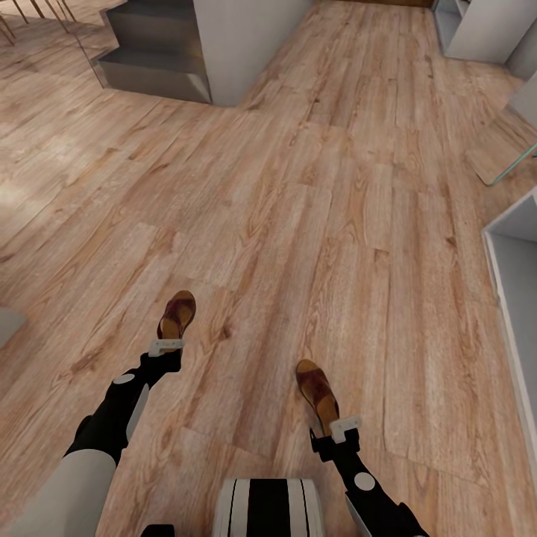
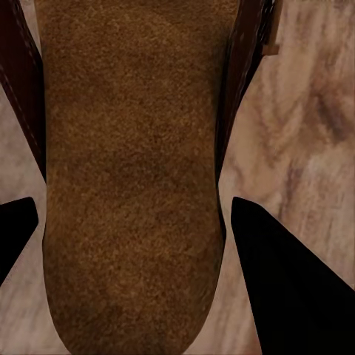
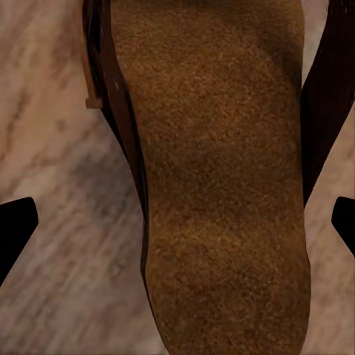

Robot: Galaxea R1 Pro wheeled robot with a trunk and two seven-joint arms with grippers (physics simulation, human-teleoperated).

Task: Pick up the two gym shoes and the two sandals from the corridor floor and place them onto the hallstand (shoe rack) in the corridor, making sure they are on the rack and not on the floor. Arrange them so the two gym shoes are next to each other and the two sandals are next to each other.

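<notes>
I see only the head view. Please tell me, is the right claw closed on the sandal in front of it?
Observer: No. The right wrist view shows the right claw open, with floor between one finger and the right sandal.
Operator: And the left claw?
Observer: The left claw has its fingers close along both sides of the left sandal. I cannot tell whether they touch it.
Operator: Which face of the sandals is toward the claws?
Observer: The brown footbed, in both wrist views.
</notes>
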